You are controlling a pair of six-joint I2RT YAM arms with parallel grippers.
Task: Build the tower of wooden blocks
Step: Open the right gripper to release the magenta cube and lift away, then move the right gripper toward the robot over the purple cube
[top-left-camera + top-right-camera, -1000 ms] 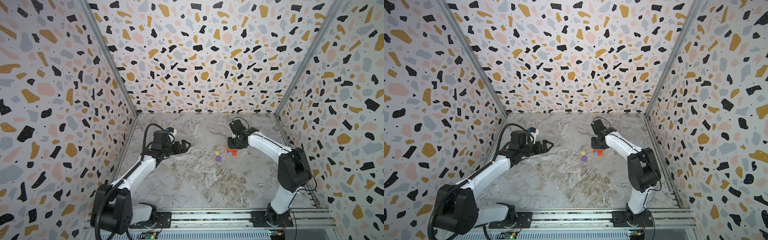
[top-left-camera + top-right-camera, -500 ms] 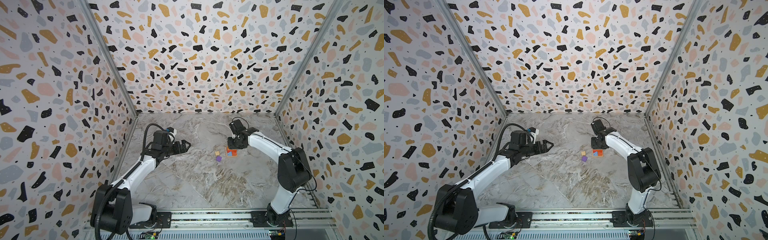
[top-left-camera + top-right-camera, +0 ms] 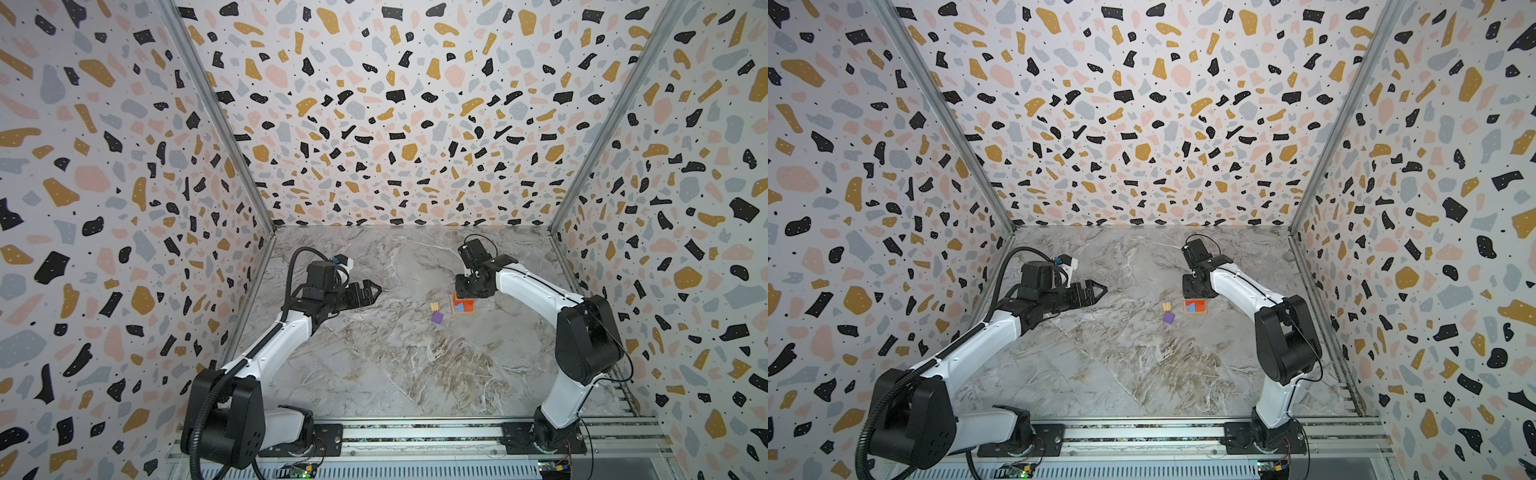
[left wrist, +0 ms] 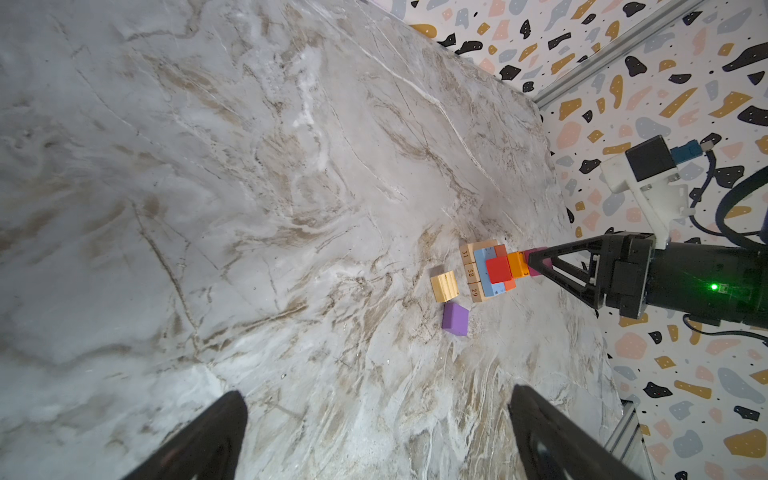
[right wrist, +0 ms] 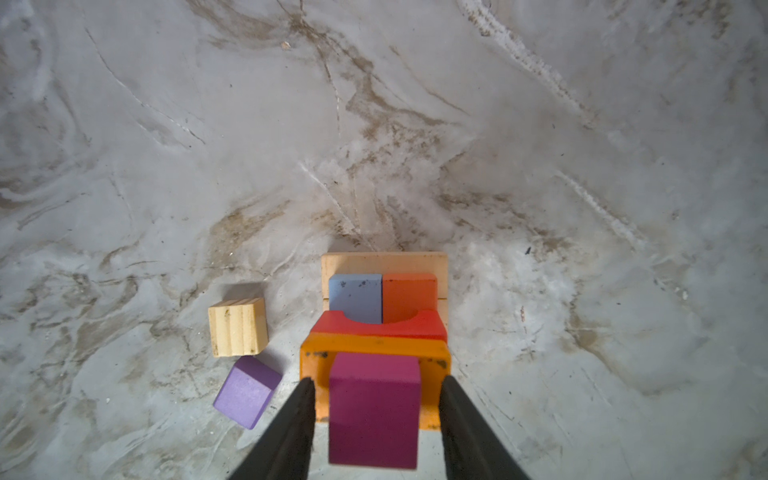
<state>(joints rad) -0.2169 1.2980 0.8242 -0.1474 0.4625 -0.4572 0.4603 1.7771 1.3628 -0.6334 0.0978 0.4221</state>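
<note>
The tower (image 3: 462, 306) (image 3: 1195, 306) stands right of the floor's middle: tan bars (image 5: 384, 262) at the base, a light blue (image 5: 355, 296) and an orange-red block, a red arch (image 5: 378, 326), an orange block (image 5: 376, 348) and a magenta block (image 5: 374, 411) on top. My right gripper (image 5: 377, 379) (image 4: 530, 264) points down over it, open, with a gap on each side of the magenta block. A loose tan cube (image 3: 434, 306) (image 5: 237, 327) and a purple cube (image 3: 437, 318) (image 5: 247, 392) lie just left of the tower. My left gripper (image 3: 372, 291) (image 4: 376, 395) hovers open and empty, well to the left.
The marble floor (image 3: 374, 374) is boxed in by speckled walls (image 3: 395, 124) on three sides. A metal rail (image 3: 415, 434) with both arm bases runs along the front edge.
The right gripper's jaws have spread apart off the magenta block, which stays on top of the tower. The left arm has not moved.
</note>
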